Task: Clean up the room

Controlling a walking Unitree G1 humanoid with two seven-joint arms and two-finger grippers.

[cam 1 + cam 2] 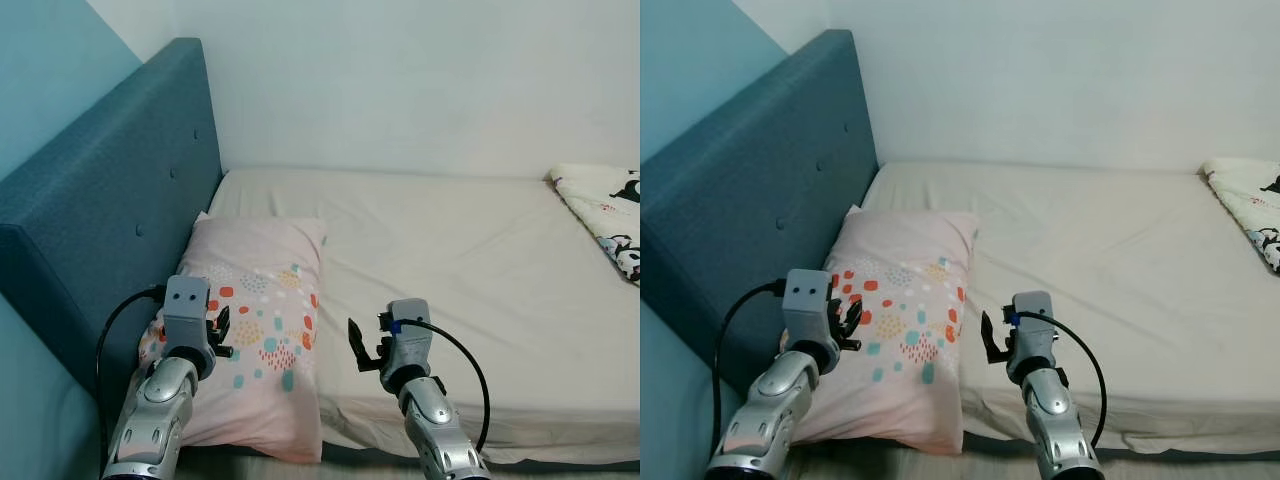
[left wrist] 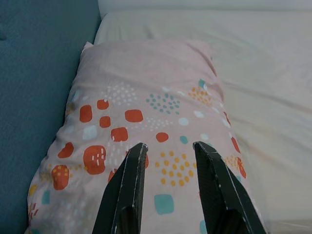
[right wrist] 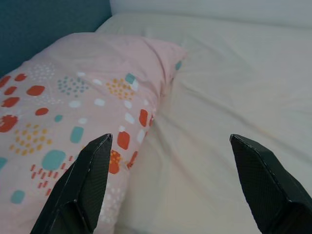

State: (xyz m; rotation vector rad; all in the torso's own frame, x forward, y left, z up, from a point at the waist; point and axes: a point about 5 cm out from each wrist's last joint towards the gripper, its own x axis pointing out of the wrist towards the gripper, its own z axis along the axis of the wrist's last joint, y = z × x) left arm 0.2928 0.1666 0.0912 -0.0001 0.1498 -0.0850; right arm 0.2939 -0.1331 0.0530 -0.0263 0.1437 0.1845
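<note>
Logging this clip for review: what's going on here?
The robot stands at the side of a bed, both arms raised toward a pink patterned pillow lying against the blue headboard. The left gripper hovers over the pillow, fingers slightly apart and holding nothing. The right gripper is wide open beside the pillow's edge, over the sheet. A panda-print blanket lies at the bed's far right.
</note>
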